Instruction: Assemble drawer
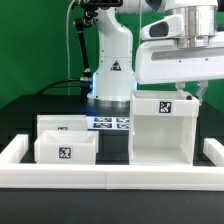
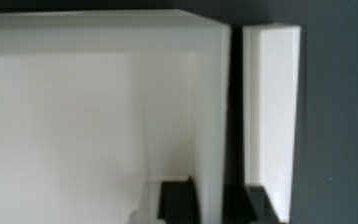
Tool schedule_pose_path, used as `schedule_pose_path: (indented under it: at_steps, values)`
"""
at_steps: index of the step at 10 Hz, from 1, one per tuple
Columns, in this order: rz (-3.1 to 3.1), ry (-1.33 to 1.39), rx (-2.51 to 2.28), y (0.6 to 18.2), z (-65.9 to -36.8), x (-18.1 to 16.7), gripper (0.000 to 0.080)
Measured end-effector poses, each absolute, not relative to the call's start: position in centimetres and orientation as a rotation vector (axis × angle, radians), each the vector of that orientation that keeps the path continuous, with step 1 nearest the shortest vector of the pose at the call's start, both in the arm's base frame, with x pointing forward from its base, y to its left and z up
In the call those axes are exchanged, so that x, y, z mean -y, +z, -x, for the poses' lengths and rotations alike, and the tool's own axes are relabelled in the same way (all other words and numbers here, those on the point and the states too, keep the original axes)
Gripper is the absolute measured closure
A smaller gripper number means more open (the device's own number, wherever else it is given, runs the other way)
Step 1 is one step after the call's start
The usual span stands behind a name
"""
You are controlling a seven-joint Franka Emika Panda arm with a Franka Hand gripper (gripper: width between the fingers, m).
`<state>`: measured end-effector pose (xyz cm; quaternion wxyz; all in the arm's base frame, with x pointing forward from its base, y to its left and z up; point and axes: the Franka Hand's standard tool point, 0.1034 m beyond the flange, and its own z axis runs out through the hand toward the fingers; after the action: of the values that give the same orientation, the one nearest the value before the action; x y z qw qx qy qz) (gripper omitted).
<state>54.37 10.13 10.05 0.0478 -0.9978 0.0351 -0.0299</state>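
Note:
The drawer's large white casing point(image 1: 160, 128) stands on the table at the exterior view's right, with a marker tag on its top front. Two low white boxes point(image 1: 66, 143) sit one behind the other at the exterior view's left. My gripper point(image 1: 188, 95) is down over the top edge of the casing's right wall. In the wrist view my dark fingertips point(image 2: 178, 203) straddle that thin wall point(image 2: 211, 110), one inside the casing and one outside, closed against it point(image 2: 220, 205). The casing rests on the table.
The marker board point(image 1: 112, 123) lies flat behind the boxes, in front of the arm's base point(image 1: 112, 75). A long low white rail point(image 1: 110, 177) edges the table's front and sides, and a stretch of it shows beside the casing wall point(image 2: 275, 100).

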Motion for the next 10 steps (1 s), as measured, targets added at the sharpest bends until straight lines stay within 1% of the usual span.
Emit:
schedule_pose_path:
  at_steps: [5, 7, 9, 10]
  values:
    - [3.044, -0.111, -0.096, 10.0, -55.1, -9.6, 0.0761]
    - [3.04, -0.138, -0.109, 10.0, -57.6, -9.2, 0.0761]
    - [3.033, -0.129, -0.13, 10.3, -59.8, -9.6, 0.0761]
    - [3.032, -0.133, -0.141, 10.3, -59.9, -9.6, 0.0761]
